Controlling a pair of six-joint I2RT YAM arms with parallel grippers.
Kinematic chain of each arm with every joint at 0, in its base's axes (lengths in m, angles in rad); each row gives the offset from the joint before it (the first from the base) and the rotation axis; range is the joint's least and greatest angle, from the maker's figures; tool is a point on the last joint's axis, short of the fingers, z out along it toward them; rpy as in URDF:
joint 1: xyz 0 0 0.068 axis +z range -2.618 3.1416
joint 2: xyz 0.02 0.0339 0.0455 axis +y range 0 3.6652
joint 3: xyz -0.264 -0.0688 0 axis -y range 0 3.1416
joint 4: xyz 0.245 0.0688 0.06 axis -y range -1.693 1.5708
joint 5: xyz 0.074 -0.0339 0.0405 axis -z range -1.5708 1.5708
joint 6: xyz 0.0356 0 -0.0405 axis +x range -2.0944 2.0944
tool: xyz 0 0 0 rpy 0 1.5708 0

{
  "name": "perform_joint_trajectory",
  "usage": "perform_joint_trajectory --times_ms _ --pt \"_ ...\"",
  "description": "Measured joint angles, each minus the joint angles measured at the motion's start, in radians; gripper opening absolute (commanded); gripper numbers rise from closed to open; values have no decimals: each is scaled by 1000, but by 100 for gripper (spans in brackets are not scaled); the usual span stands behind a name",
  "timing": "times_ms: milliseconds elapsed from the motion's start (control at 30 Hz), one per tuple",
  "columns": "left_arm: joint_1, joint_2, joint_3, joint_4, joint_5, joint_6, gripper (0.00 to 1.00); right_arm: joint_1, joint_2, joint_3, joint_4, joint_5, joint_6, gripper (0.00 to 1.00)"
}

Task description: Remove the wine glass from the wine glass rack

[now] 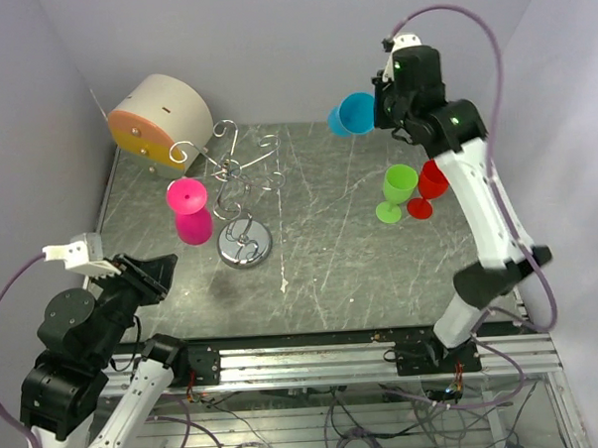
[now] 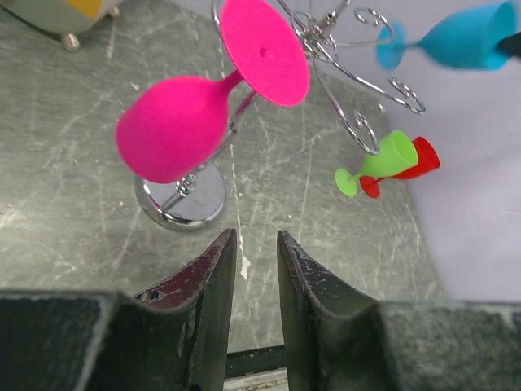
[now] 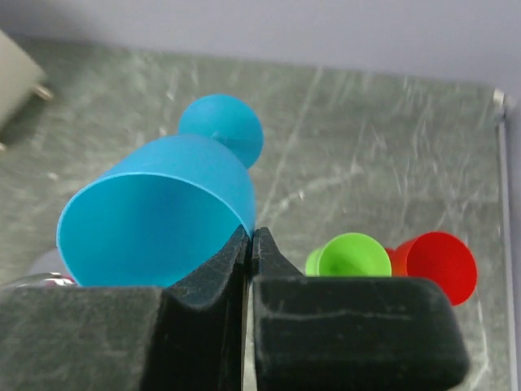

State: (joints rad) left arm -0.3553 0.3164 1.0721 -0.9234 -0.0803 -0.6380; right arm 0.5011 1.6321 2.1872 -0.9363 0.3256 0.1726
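Observation:
The silver wire wine glass rack [image 1: 242, 244] stands left of the table's middle. A pink wine glass [image 1: 191, 214] hangs upside down from one of its curled arms, and the left wrist view shows this glass too [image 2: 175, 126]. My right gripper [image 1: 383, 109] is shut on the rim of a blue wine glass [image 1: 352, 114] and holds it on its side, high over the back of the table, clear of the rack. In the right wrist view my right gripper [image 3: 250, 236] pinches the blue glass's [image 3: 155, 220] wall. My left gripper [image 1: 167, 274] is open and empty near the front left, and in its own view [image 2: 256, 240] it points at the rack's base [image 2: 183, 199].
A green wine glass [image 1: 397, 192] and a red wine glass [image 1: 431, 186] stand upright together at the right. A beige cylinder with an orange face [image 1: 160, 116] sits at the back left corner. Purple walls close in the back and both sides.

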Motion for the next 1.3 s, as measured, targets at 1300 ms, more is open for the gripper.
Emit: perform_joint_trajectory --times_ms 1300 --pt "0 -134 -124 -32 -165 38 42 -196 367 -214 -168 -233 17 12"
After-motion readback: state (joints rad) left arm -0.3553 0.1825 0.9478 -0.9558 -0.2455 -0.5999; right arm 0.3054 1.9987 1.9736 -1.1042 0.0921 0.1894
